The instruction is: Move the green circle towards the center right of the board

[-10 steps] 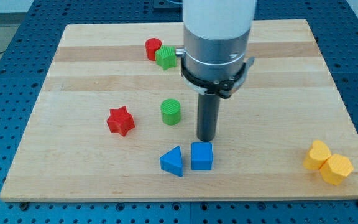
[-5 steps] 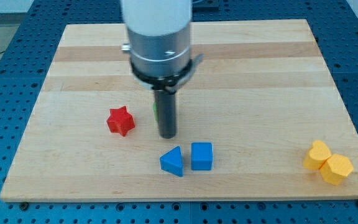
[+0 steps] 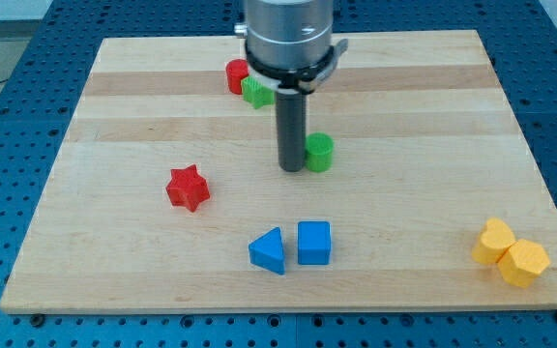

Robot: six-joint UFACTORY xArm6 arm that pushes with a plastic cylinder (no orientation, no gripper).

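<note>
Rod with no gripper: my tip [image 3: 291,168] touches the light, stiff green circle [image 3: 319,152] on its left, pushing low along the worktop [image 3: 433,145].

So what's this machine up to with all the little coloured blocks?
It is a robot arm that pushes blocks across a wooden board with a dark rod. Right now my tip sits against the left side of the green circle, near the middle of the board, ready to shove it toward the view's right. The red star, two blue blocks and two yellow blocks sit apart from it.
</note>
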